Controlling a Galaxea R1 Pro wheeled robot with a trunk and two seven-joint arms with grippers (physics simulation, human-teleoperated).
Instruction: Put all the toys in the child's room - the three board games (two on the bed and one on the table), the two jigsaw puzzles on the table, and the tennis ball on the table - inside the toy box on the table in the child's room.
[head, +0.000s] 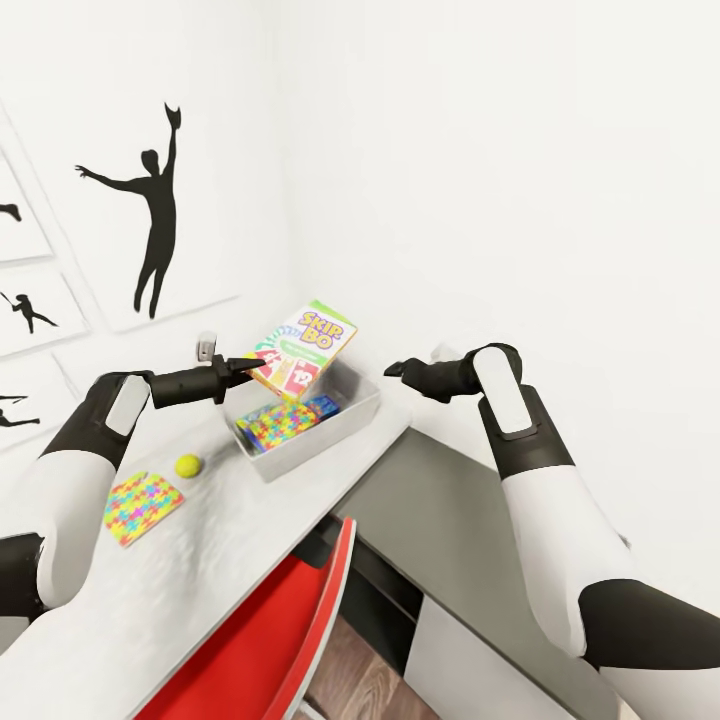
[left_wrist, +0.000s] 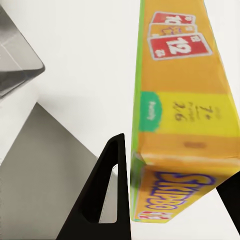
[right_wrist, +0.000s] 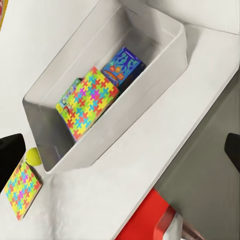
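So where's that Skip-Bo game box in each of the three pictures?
Head view: the SKIP-BO box is at centre, tilted above the toy box, pinched by the left claw.
Left wrist view: close up, in the right half.
Right wrist view: probably the yellow sliver in the top-left corner.
Shared landmark: the toy box, in the head and right wrist views.

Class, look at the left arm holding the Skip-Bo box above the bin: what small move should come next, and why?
Probably lower the left gripper a little and open it. Its jaws are shut on the Skip-Bo box, which is tilted over the toy box, where a puzzle and the blue game already lie.
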